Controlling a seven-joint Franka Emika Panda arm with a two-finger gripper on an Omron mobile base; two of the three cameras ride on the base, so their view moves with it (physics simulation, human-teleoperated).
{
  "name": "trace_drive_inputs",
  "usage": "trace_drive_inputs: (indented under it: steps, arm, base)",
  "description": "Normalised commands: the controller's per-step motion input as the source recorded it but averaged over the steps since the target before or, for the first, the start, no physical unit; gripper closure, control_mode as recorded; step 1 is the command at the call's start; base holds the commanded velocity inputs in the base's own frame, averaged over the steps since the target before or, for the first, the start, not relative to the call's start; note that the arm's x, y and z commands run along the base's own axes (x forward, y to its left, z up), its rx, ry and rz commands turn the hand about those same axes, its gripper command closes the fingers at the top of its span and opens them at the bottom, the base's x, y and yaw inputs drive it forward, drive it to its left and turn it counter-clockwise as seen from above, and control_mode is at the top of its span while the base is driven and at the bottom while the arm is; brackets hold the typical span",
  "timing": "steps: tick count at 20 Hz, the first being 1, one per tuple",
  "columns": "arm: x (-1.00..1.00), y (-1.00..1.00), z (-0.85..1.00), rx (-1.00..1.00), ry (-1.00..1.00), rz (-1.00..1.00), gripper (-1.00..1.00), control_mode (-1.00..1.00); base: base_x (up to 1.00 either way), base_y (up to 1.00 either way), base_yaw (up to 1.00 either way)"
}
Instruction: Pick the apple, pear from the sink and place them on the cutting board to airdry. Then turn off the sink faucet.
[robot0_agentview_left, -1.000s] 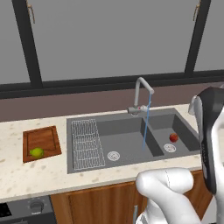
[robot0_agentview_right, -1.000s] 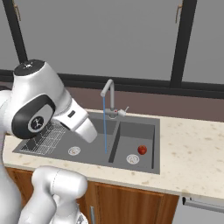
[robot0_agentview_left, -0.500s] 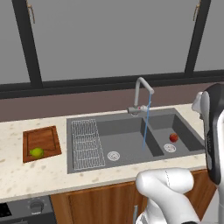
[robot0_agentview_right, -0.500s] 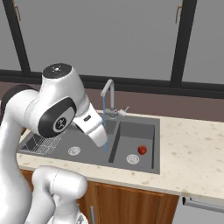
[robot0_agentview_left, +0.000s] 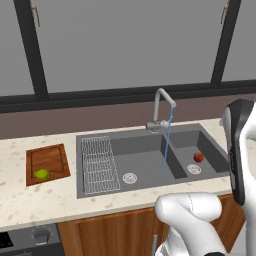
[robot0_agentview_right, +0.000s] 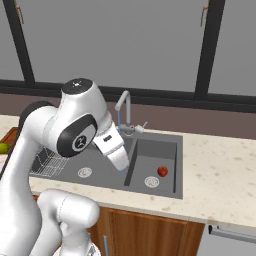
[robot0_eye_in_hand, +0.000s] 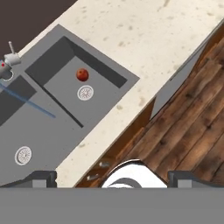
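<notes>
- Fingers (robot0_eye_in_hand: 112, 177) spread wide, holding nothing, high above the worktop (robot0_eye_in_hand: 144, 39).
- Apple (robot0_agentview_left: 198, 157) in the sink's (robot0_agentview_left: 145, 167) small compartment, by its drain.
- Pear (robot0_agentview_left: 42, 174) on the board (robot0_agentview_left: 47, 159).
- Water runs from the faucet (robot0_agentview_left: 161, 107).

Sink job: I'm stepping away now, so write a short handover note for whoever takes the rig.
Gripper: open, empty, well above the counter edge, looking down at the sink.
Pear: already on the cutting board, left of the sink.
Apple: in the sink's smaller right compartment, beside its drain.
Faucet: running, stream falling into the basin.
Done: pear placed.
Left: pick the apple, set it on the board, then turn off the faucet.
</notes>
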Motion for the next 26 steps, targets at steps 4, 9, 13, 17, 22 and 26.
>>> trace_drive_inputs:
  steps: [4,9,13,17,22,26]
  arm:
    - [0.18,-0.18,-0.21,0.01,0.0,-0.02,-1.0,-1.0]
    - [0.3,-0.12,-0.26,0.02,0.0,0.0,-1.0,-1.0]
    - [0.34,-0.14,-0.31,0.01,0.0,-0.02,-1.0,-1.0]
    - [0.38,-0.11,-0.25,0.01,0.02,-0.05,-1.0,-1.0]
    - [0.34,-0.15,-0.31,0.11,0.08,-0.1,-1.0,-1.0]
    - [0.34,-0.08,-0.32,0.09,0.07,-0.09,-1.0,-1.0]
  base:
    - [0.0,0.0,0.0]
    - [0.0,0.0,0.0]
    - [0.0,0.0,0.0]
    - [0.0,0.0,0.0]
    - [0.0,0.0,0.0]
    - [0.0,0.0,0.0]
